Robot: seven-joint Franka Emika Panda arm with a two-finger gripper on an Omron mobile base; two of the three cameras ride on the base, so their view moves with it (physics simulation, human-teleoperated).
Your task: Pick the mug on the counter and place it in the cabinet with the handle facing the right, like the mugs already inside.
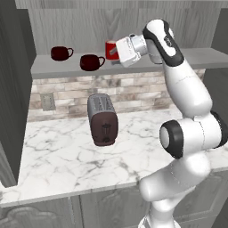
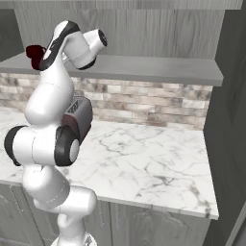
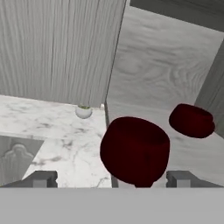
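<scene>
Placement stage, seen from 3 cameras. 2 squat, glossy, dark maroon round-bellied mugs stand on the pale grey shelf board of the grey wood-grain cabinet: the nearer mug close to the board's front edge, handle toward the right, and a second maroon mug farther left and nearer the back wall. A taller bright red straight-sided mug stands at the back, partly hidden by the white hand. The gripper is spread wide, its 2 dark tips flanking the nearer mug without pinching it; the mug appears to rest on the board, released. Below, a silver-and-brown toaster stands near the back edge of the white marble counter. The mug is judged rigid, light, smooth-glazed and breakable; a grip across the belly would be safest.
</scene>
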